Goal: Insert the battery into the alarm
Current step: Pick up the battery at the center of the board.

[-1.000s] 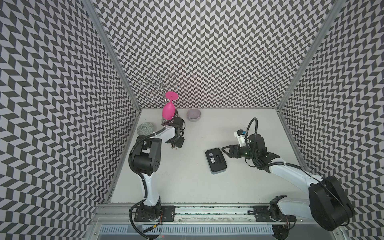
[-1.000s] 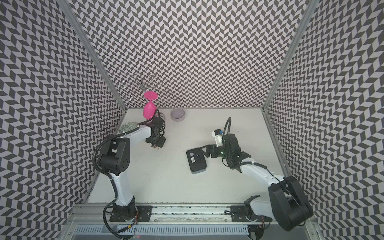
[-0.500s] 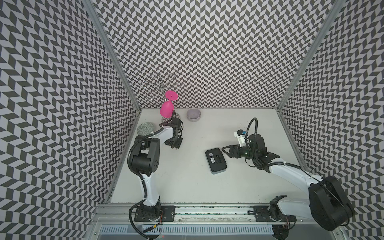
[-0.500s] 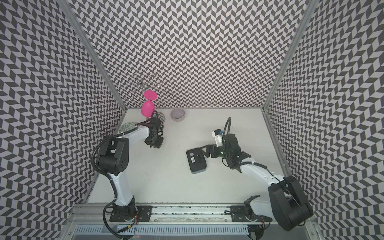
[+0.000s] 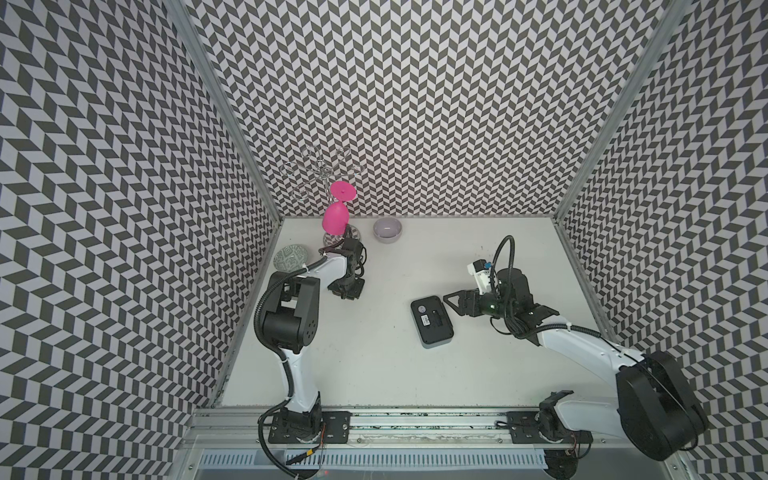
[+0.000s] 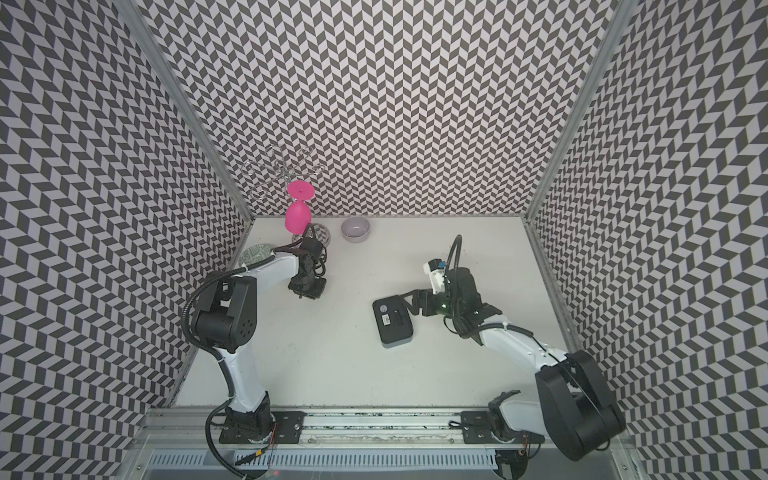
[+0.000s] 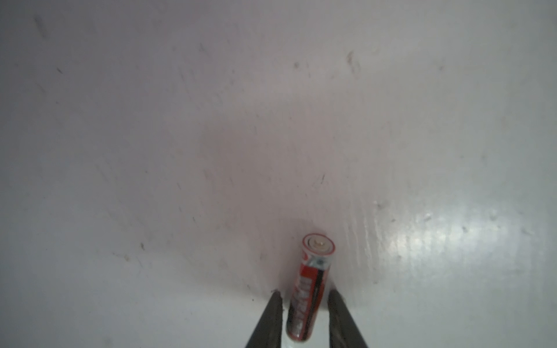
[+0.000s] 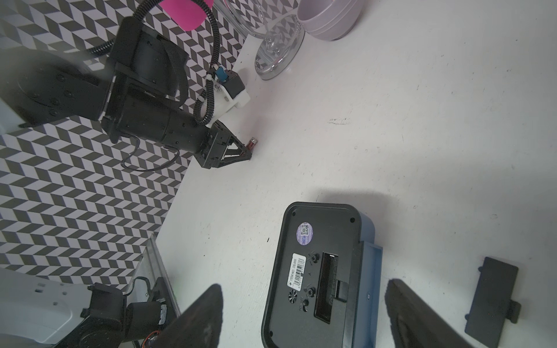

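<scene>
We take the alarm [image 5: 432,321] as our mark: it lies face down on the worktop [image 5: 374,353], black back and white label up, and blue casing shows along one edge in the right wrist view. Its slot [image 8: 325,286] is uncovered and has nothing in it. The black lid [image 8: 491,301] lies flat just beside the alarm, apart from it. The battery [image 7: 310,280] lies on the worktop well apart from the alarm, on the left arm's side and further back, with its metallic end pointing away from the wrist. The left claw [image 7: 304,295] is down around the battery, one dark fingertip close on each side. Thin strips of worktop show between tips and battery, so it has no grip yet. The right claw [image 5: 455,305] sits just beside the alarm on the right arm's side, spread wide and holding nothing. In its wrist view the two fingers [image 8: 205,316] flank the alarm's back without touching it. Behind the alarm, by the back wall, stand a grey bowl [image 5: 387,229] and a pink glass [image 5: 336,218], both well apart from it.
</scene>
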Tool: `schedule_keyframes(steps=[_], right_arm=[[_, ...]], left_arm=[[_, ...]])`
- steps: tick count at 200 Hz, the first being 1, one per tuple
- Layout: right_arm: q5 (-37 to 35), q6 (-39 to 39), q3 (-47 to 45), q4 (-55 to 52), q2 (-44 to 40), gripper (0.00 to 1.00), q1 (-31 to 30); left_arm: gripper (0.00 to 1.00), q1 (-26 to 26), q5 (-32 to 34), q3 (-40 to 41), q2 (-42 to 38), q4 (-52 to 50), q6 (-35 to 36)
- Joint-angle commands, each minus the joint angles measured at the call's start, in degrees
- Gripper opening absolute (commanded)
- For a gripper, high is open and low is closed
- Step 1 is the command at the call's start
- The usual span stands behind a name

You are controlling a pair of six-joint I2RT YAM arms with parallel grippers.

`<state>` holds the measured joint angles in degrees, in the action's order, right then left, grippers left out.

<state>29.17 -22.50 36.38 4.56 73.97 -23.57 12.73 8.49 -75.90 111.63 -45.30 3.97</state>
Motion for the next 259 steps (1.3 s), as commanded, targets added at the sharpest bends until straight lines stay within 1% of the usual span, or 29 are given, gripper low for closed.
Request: schedule_keyframes(steps=[1,25,63,75,86,93,108,128,148,168,184,211,223,242,259], right_arm=[[-0.35,0.17,0.14,1.63,0.49,0.84,-0.16],[-0.26,0.00,0.25,1.60,0.55,0.84,-0.16],[0.98,-0.52,0.52,1.83,-0.04,0.84,-0.14],[1.17,-0.80,0.50,2.02,-0.25,0.84,-0.16],[1.32,-1.08,0.53,2.09,-0.22,0.84,-0.16],[1.47,-1.23,0.70,2.04,-0.18,0.84,-0.15],[2.44,-1.86,1.08,2.44,-0.17,0.84,-0.11],[4.59,-3.26,2.11,2.71,-0.08,0.84,-0.15],[7.68,-4.68,3.42,2.69,-0.32,0.84,-0.16],[9.83,-6.02,4.93,1.86,-0.73,0.84,-0.16],[11.34,-6.57,6.43,0.07,-0.90,0.84,-0.07],[12.50,-9.00,7.70,-2.09,-2.36,0.83,0.24],[12.07,-9.85,8.31,-3.65,-2.89,0.83,0.52],[11.12,-11.98,8.09,-4.19,-3.61,0.83,1.12],[10.90,-14.28,8.16,-5.39,-4.53,0.83,1.84]], left_arm=[[0.22,-0.32,0.85,1.64,0.57,-3.25,0.16],[0.19,-0.09,-0.20,1.46,-0.47,-2.76,0.20],[0.18,0.23,-1.93,1.28,-3.99,-0.94,0.03],[0.18,0.34,-3.48,1.28,-5.49,0.12,0.08],[0.17,0.49,-5.60,1.07,-6.77,1.37,-0.25],[0.15,0.62,-7.34,0.74,-7.52,1.92,-0.49],[0.14,1.31,-11.20,0.14,-8.99,3.72,-0.56],[0.15,2.57,-18.78,0.73,-11.81,8.26,0.73],[0.16,5.72,-26.85,2.19,-15.22,13.00,4.01],[0.17,9.64,-30.92,2.99,-17.21,16.39,7.83],[0.15,12.80,-31.48,3.62,-17.69,18.68,10.77],[0.15,18.36,-30.61,5.15,-18.75,22.80,17.13],[0.12,20.65,-29.87,6.75,-20.00,26.22,20.39],[0.09,22.78,-29.59,10.35,-22.32,33.31,25.08],[0.09,24.05,-28.93,12.96,-24.03,38.73,28.35]])
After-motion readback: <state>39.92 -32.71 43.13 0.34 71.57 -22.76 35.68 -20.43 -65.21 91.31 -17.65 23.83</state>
